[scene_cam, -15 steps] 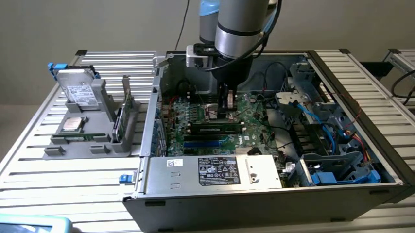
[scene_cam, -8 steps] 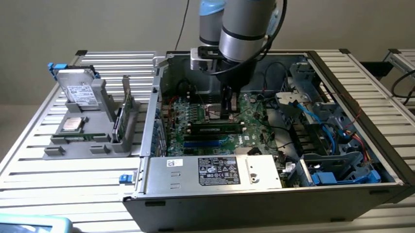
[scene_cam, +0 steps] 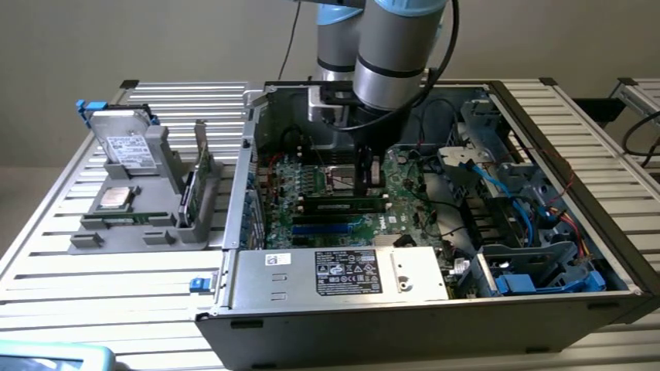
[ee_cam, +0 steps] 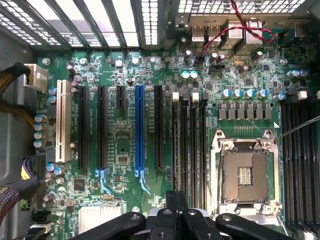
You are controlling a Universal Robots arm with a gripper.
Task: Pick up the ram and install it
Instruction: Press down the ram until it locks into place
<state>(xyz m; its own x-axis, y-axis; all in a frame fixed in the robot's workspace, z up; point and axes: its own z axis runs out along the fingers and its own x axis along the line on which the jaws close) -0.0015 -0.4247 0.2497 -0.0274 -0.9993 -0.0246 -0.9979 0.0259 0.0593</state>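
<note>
ram point(scene_cam: 345, 207) was seen standing on edge in a memory slot on the motherboard point(ee_cam: 125, 125), between the cpu socket point(ee_cam: 246, 175) and the blue expansion slot point(ee_cam: 139, 130), inside the open computer case point(scene_cam: 341, 328). gripper point(scene_cam: 369, 189) was found closed directly above it, tips at the stick's top edge. pinched or only touched: could not be told. power supply point(scene_cam: 341, 272) was seen just beside the board. grey holder point(scene_cam: 88, 239) with hard drive point(scene_cam: 126, 147), processor chip point(scene_cam: 113, 197) and upright card point(scene_cam: 199, 174) was seen well apart, on the exterior view's left.
</note>
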